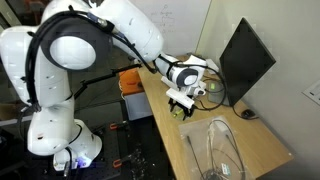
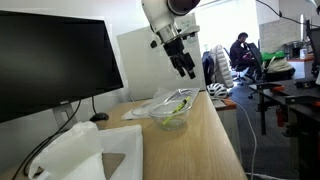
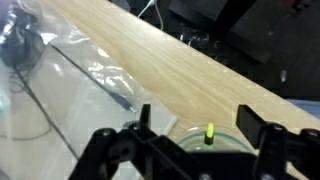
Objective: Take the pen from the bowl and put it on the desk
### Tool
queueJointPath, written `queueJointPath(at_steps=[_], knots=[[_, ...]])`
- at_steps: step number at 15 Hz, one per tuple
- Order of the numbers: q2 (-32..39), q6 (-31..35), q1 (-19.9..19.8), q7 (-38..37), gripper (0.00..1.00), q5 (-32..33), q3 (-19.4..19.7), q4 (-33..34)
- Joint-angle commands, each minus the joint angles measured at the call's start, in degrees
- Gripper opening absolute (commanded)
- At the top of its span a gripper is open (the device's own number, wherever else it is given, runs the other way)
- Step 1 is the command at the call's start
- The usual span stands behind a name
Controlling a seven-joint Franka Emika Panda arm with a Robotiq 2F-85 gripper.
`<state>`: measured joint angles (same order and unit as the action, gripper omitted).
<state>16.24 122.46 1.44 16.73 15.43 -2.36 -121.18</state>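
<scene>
Over by the long bench (image 2: 200, 150) edge away from the monitor (image 2: 50, 65), the green pen (image 3: 209, 133) sits inside the little glassy bowl (image 2: 172, 112). Looks light, stiff, kinda slick, so I'd pinch the end poking up. Bowl's probably fragile too. Pincer (image 2: 186, 68) hangs right above, wide open, holding nothing.

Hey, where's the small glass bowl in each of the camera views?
In an exterior view: the bowl is mid-frame on the desk, right under the gripper, faint.
In an exterior view: the bowl sits at the centre, on the desk below the gripper.
Wrist view: the bowl is at the bottom edge, between the open jaws.
Shared landmark: the green pen lying in it.
</scene>
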Motion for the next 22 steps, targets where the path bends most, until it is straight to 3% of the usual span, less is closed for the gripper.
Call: queueJointPath(at_steps=[1,2,3,5,6,8,12,17,18,19,22], knots=[[3.12,-3.74,0.83,1.6,0.82,-0.17,-1.27,3.93],[3.87,-4.25,1.02,1.9,0.74,-0.79,-1.8,4.57],[4.43,-4.31,1.21,1.61,0.74,-1.04,-2.24,4.91],[6.03,-3.69,1.31,1.45,0.52,-1.86,-2.89,5.89],[6.87,-3.01,1.48,1.0,0.47,-1.62,-2.95,6.36],[8.8,-2.83,1.77,0.32,0.46,-1.07,-2.97,7.86],[13.98,-3.84,2.28,-0.49,0.55,-0.83,-2.75,12.45],[21.3,-5.16,2.93,-1.19,0.52,-1.11,-2.56,19.33],[22.54,-5.64,3.05,-1.35,0.47,-1.2,-2.56,20.51],[23.58,-5.91,3.24,-1.67,0.3,-1.09,-2.46,21.54],[24.94,-6.05,3.28,-2.27,0.08,-1.52,-2.65,23.08]])
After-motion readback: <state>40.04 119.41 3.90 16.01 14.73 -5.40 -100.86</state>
